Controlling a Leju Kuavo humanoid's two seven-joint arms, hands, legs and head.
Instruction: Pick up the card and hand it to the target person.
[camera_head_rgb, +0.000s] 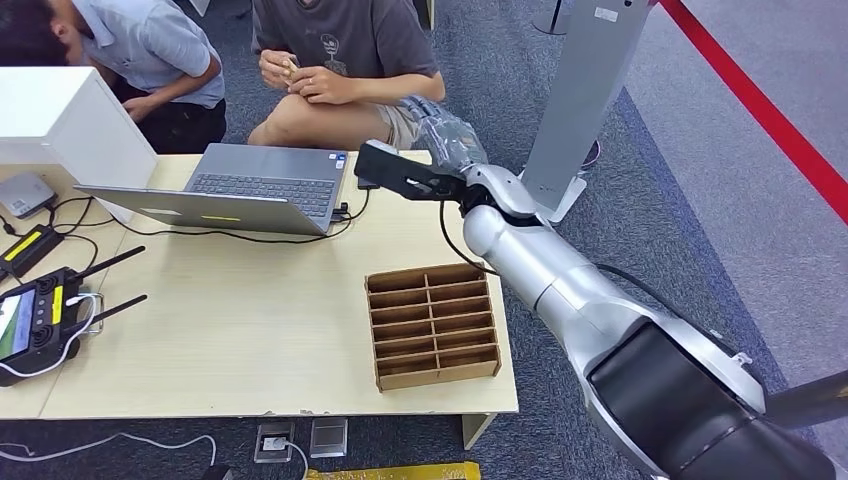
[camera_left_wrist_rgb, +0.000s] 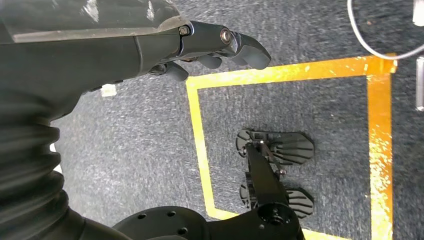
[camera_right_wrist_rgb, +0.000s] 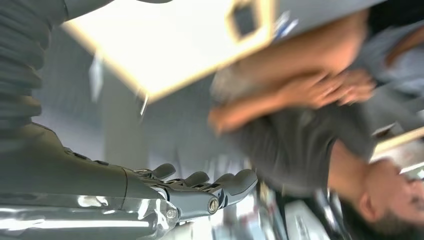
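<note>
card, likely the small tan piece (camera_head_rgb: 292, 64), sits pinched in the seated person's hands (camera_head_rgb: 312, 84), far beyond the slotted wooden tray (camera_head_rgb: 432, 325). its long axis is too small to tell. right hand (camera_head_rgb: 440, 125), also beyond the tray, is nearer, released and empty. left hand (camera_left_wrist_rgb: 210, 47) hangs slack, holding nothing.

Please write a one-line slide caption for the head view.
The right hand is extended past the table toward a seated person; a wooden divider tray sits near the table's front edge.
</note>
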